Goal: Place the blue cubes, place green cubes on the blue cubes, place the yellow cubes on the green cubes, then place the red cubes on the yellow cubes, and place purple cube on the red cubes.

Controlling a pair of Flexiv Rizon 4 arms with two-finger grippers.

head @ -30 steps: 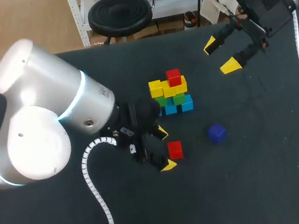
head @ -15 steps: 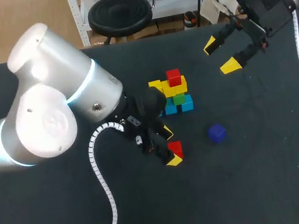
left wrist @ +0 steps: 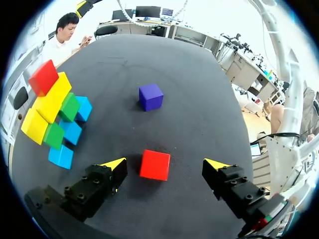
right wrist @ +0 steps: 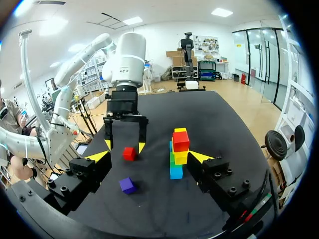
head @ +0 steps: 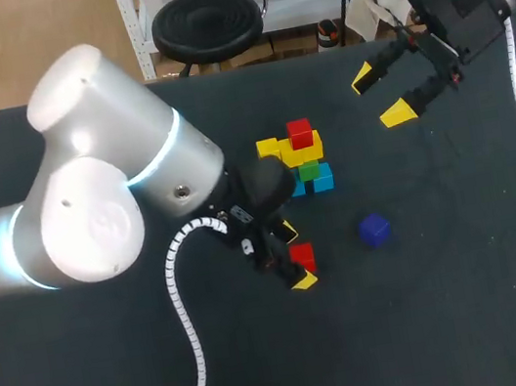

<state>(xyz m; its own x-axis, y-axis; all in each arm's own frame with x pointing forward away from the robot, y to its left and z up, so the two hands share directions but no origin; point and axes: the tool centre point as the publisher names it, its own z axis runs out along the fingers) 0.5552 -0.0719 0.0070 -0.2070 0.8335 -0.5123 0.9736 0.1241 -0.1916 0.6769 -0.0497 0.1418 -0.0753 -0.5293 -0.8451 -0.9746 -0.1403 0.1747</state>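
Red cube (left wrist: 154,165) within left hand (left wrist: 165,164)

Seen from above, my left gripper (head: 295,257) straddles the loose red cube (head: 303,257), with gaps on both sides. The cube stack (head: 298,161) blocks 12 o'clock, the purple cube (head: 374,229) sits at 3, and bare table (head: 364,353) lies toward 6.

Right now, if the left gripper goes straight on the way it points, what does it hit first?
Likely the loose red cube, which lies between the open fingers of the left gripper, touching neither. The fingertips themselves would pass beside it down to the table; their height above it is unclear.
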